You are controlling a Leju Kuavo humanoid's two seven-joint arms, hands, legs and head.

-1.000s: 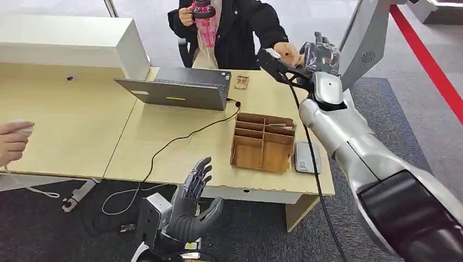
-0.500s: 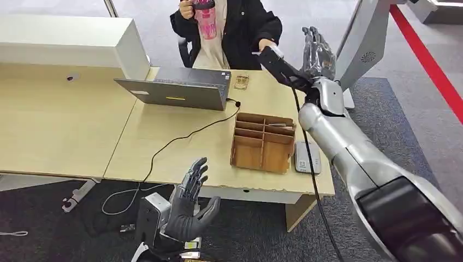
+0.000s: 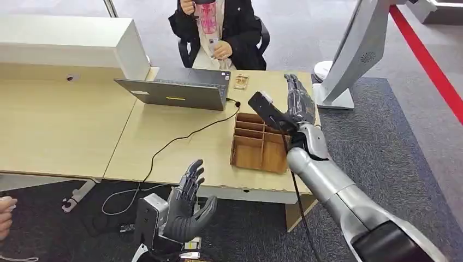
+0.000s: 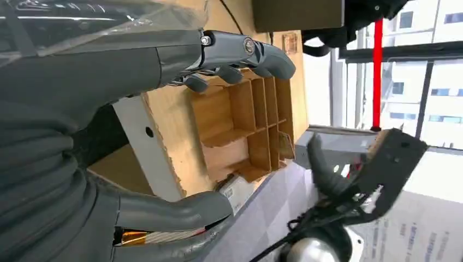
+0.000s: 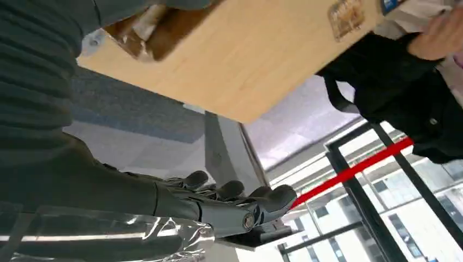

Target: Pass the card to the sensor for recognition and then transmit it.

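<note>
right hand (image 3: 297,103) flat, fingers spread, empty, raised above the wooden organiser (image 3: 262,143) on the worktop (image 3: 164,147). card appears to sit with the seated person (image 3: 221,24), across the worktop; left hand (image 3: 188,204) open, low, farther.

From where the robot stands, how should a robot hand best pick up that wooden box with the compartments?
Probably by the wooden box's near outer wall, coming down from above. It sits flat on the desk with its top open, so the thin upright walls offer an edge to pinch. The right robot hand hangs open over its right side.
</note>
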